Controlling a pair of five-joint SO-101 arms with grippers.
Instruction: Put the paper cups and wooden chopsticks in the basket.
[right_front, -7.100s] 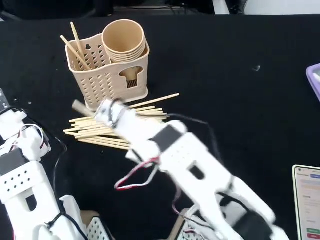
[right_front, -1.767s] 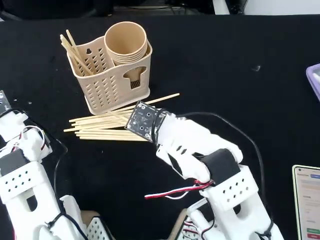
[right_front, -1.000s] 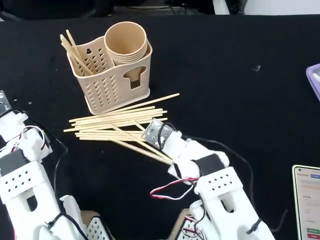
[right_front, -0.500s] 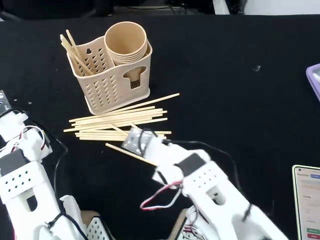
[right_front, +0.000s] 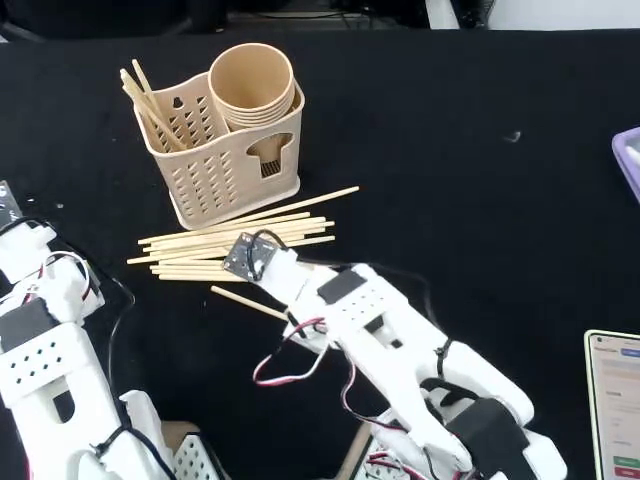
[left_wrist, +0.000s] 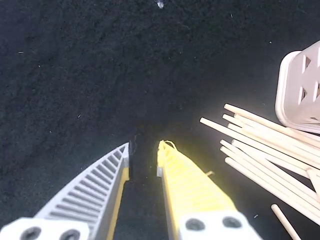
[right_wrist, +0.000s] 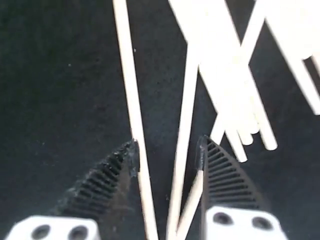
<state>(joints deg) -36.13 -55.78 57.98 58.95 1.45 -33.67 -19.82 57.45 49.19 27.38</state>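
Chopsticks (right_front: 185, 258) lie piled on the surface (right_front: 450, 150) at centre-left, below the basket (right_front: 225, 170) holding the paper cups (right_front: 250, 80). Right pincer (right_wrist: 167, 145) gapes astride several crossed sticks; closing may snag a splayed bundle that slips. Left pincer (left_wrist: 143, 147) hangs slightly parted over bare surface.

Soft, even light on dark ground.
Black table (right_front: 480, 200) swallows shadows; chopsticks (right_wrist: 225, 75) glare near white in right wrist view; basket (right_front: 225, 165) evenly lit.
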